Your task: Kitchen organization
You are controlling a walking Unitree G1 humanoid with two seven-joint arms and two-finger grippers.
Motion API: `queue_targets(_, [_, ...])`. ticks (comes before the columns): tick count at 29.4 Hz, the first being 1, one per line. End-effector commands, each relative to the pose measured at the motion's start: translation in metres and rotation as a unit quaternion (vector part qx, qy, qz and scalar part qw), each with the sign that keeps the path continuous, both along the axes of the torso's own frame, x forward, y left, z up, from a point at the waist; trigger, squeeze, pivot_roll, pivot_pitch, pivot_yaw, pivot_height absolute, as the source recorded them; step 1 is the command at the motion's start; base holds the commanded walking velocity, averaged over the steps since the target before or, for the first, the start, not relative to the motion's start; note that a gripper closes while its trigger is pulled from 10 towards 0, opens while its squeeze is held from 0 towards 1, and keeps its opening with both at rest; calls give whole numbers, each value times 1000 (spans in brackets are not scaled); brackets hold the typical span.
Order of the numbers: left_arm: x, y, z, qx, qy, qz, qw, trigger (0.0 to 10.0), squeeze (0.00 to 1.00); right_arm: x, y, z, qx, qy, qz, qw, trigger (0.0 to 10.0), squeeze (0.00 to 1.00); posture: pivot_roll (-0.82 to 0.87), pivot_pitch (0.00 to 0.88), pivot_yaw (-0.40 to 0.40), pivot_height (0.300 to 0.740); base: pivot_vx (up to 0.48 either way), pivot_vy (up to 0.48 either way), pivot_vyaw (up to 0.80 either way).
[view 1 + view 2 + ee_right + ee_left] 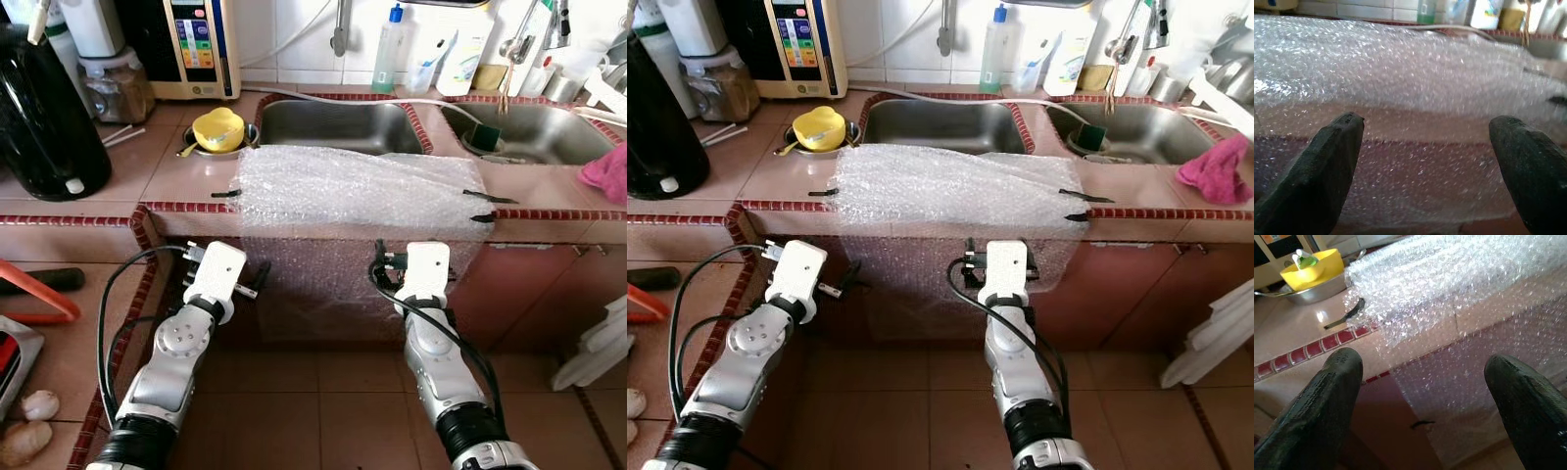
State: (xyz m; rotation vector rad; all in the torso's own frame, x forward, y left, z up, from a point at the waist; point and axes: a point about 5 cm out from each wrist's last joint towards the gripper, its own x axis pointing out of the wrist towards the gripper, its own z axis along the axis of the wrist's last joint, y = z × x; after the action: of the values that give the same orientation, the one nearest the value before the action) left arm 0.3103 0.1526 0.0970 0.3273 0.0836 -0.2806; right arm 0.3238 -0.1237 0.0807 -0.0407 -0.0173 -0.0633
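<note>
A sheet of bubble wrap (358, 186) lies across the tiled counter (167, 166) in front of the double sink (338, 127). It hangs down over the counter's front edge, with short strips of black tape (225, 194) at its corners. Both silver arms reach toward the hanging part from below. My left gripper (1425, 382) is open, facing the sheet's left edge just under the counter rim. My right gripper (1427, 142) is open too, facing the draped sheet near its middle. Neither holds anything.
A yellow bowl in a metal dish (217, 129) stands left of the sheet. A black jug (44, 117) and a microwave oven (191, 44) are at the far left. Bottles (390, 49) line the back wall. A pink cloth (607, 171) lies at the right.
</note>
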Motion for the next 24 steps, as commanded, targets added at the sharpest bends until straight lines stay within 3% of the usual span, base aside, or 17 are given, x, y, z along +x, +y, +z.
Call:
queue_targets(1, [2,1,9,10,-5,-12,1000,10000,0,2,1,0,11,0,-12,1000,10000,0,218,0,88,740,0,0,0])
queue_targets(9, [0,-3,6,18,6,-37,999,10000,0,6,9,3,24,-4,-18,1000,10000,0,214,0,119,740,0,0,0])
queue_targets(19, [2,-18,5,-5,2,-24,1000,10000,0,6,3,-1,5,0,-2,1000,10000,0,187,0,49,740,0,0,0])
queue_targets(24, [0,-17,0,-14,4,-5,1000,10000,0,7,5,1,-4,1,13,1000,10000,0,167,0,18,740,0,0,-659])
